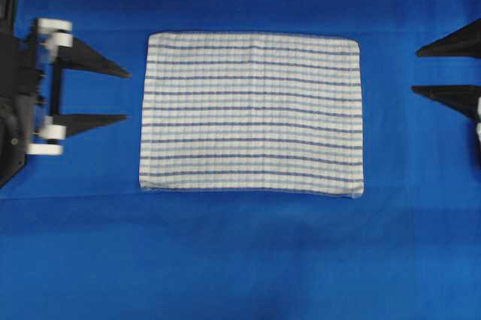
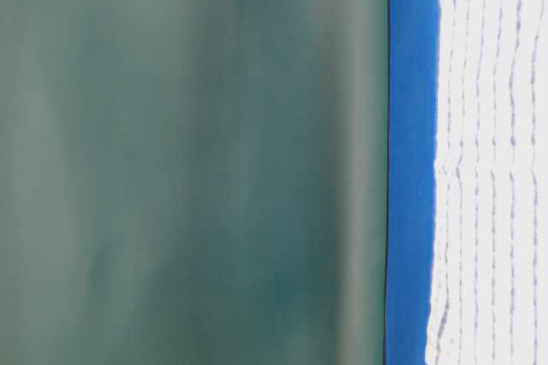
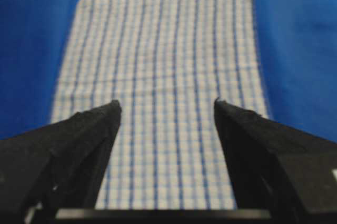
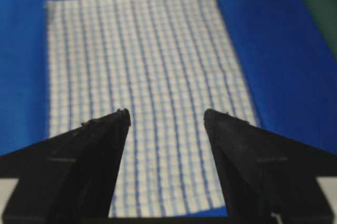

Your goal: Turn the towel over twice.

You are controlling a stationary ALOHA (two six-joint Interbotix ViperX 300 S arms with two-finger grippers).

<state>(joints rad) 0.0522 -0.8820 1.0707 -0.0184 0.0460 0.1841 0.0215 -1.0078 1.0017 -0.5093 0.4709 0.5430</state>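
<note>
Lying flat between both gaping grippers, untouched: towel (image 1: 252,113).

- Left gripper (image 1: 128,95): black, at the left edge of the overhead view; two pointed fingers (image 1: 98,61) aimed toward the middle, jaws parted wide with nothing between them.
- Left gripper mount: white blocks at the finger roots, dark wrist body behind.
- Right gripper (image 1: 415,70): black, at the right edge of the overhead view; two pointed fingers aimed toward the middle, jaws spread wide and empty.
- Both grippers: level, facing each other.
</note>
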